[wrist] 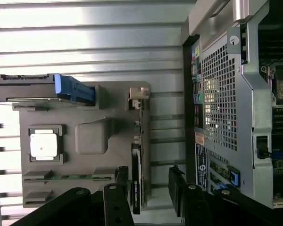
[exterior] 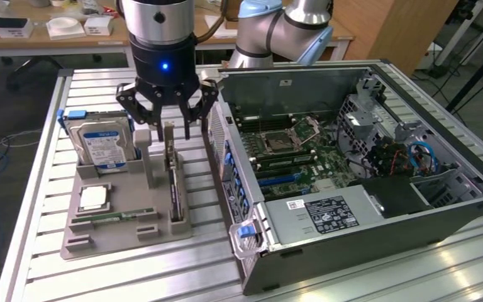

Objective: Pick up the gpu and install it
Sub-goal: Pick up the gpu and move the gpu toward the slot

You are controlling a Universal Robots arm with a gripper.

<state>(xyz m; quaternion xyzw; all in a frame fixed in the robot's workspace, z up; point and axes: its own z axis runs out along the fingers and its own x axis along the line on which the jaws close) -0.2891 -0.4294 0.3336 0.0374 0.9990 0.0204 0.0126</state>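
Observation:
The gpu (exterior: 173,179) stands on edge in a slot of the grey holder tray (exterior: 124,236), a thin card with a black cooler. My gripper (exterior: 168,126) hangs above its middle, open, with one finger on each side of the card's top edge and nothing held. From the wrist, the gpu (wrist: 137,160) runs edge-on between my two black fingertips (wrist: 122,182), with gaps on both sides; the gripper (wrist: 149,187) is not touching it.
The tray (wrist: 89,106) also carries a silver hard drive (exterior: 100,143) with a blue label, a square processor (exterior: 95,197) and a memory stick (exterior: 111,218). The open computer case (exterior: 367,189) lies close beside the tray on the exterior view's right, motherboard (exterior: 288,151) exposed. Slatted metal table (exterior: 107,277).

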